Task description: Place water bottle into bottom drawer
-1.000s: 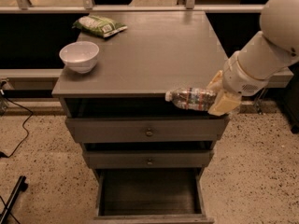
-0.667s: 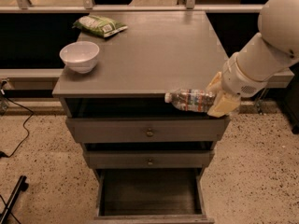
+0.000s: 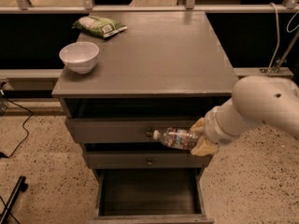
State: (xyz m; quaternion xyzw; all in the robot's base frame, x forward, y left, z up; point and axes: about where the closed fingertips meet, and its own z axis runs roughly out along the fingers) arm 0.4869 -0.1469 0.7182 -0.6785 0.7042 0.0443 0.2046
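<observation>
The water bottle [image 3: 174,138], clear and ribbed with a white cap pointing left, is held lying sideways in front of the top drawer face, above the open bottom drawer [image 3: 149,195]. My gripper [image 3: 201,136], with tan fingers on a white arm coming in from the right, is shut on the bottle's base end. The bottom drawer is pulled out, its dark inside showing below the bottle.
A white bowl [image 3: 79,56] and a green snack bag [image 3: 99,25] sit on the grey cabinet top [image 3: 154,59]. Two shallower knobbed drawers [image 3: 140,130] are above the bottom one. A black cable [image 3: 18,134] and a stand leg lie on the speckled floor at left.
My gripper has carried the bottle down from the cabinet top's front edge to the level of the upper drawer faces, over the open bottom drawer.
</observation>
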